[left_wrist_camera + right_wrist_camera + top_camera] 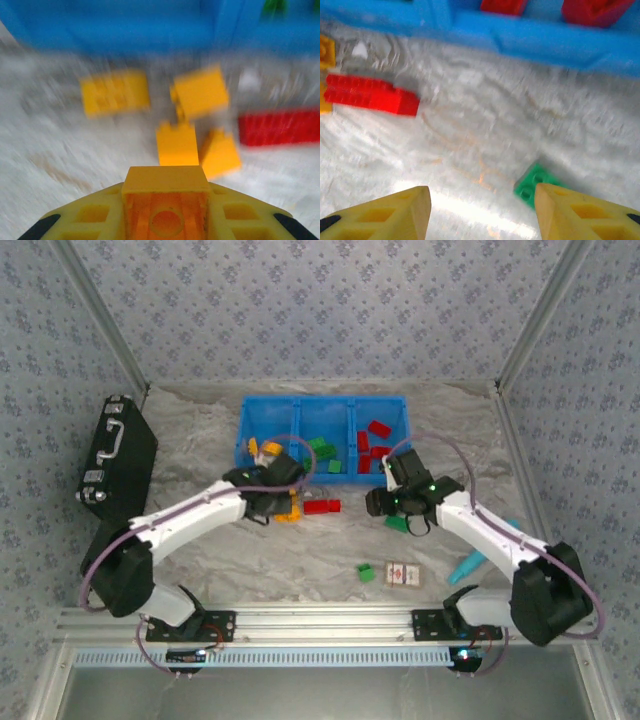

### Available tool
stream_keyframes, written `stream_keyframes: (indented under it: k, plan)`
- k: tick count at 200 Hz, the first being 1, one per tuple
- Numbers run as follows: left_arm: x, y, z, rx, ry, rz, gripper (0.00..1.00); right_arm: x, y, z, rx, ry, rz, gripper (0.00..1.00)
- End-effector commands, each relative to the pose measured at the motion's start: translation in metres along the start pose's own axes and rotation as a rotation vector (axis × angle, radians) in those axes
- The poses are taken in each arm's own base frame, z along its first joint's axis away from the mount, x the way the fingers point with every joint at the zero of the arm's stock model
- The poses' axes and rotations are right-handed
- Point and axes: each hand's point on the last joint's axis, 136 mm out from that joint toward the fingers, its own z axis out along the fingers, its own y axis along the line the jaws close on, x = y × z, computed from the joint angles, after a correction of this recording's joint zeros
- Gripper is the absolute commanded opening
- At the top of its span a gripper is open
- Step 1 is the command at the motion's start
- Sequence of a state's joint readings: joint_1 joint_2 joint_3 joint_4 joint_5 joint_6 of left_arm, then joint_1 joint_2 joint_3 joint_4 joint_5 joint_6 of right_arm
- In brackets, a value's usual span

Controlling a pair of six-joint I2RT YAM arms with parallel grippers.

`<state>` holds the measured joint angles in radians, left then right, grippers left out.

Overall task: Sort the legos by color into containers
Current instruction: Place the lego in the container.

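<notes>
At the worktop's left edge sits a black case (pixel 118 450), which has no part in the sorting. The left gripper (pixel 166 212) is clamped on an orange-yellow brick (pixel 166 182) and hangs just short of the near wall of the blue bin (pixel 300 400), above a cluster of loose orange-yellow bricks (pixel 176 142) with a red brick (pixel 279 127) just to their right. The step in hand looks like the carry. The next move calls for a lift over the wall and a release into the left compartment, where like-coloured pieces (pixel 268 448) lie; green ones (pixel 322 450) fill the middle and red ones (pixel 375 440) the right. The right gripper (pixel 479 212) hovers low with its jaws apart and empty, and a green brick (pixel 537 184) lies just off one fingertip. It would need to centre over that brick before closing. Toward the near edge lie another green brick (pixel 366 572), a card box (pixel 402 575) and a teal stick (pixel 466 565).
</notes>
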<state>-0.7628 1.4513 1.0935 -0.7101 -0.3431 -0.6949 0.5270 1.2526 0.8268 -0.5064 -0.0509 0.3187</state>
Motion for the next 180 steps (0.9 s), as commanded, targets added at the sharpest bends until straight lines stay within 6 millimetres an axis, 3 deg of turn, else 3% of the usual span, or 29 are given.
stream_keyframes:
  k: [1, 36, 72, 117, 180]
  plan:
    - [-0.055, 0.024, -0.018, -0.027, -0.117, 0.075, 0.29, 0.03, 0.005, -0.007, 0.012, 0.049, 0.052, 0.59]
    - [-0.107, 0.031, 0.006, 0.003, -0.163, 0.086, 0.29, 0.063, 0.022, -0.005, 0.023, 0.082, 0.099, 0.59]
    - [-0.136, 0.031, 0.057, 0.026, -0.175, 0.029, 0.3, 0.089, 0.041, -0.003, 0.036, 0.111, 0.107, 0.59]
    - [-0.145, 0.019, 0.106, 0.054, -0.134, 0.002, 0.35, 0.109, 0.042, -0.003, 0.094, 0.155, 0.052, 0.59]
    - [-0.147, 0.02, 0.119, 0.046, -0.128, 0.01, 0.54, 0.139, 0.046, -0.003, 0.134, 0.212, -0.005, 0.64]
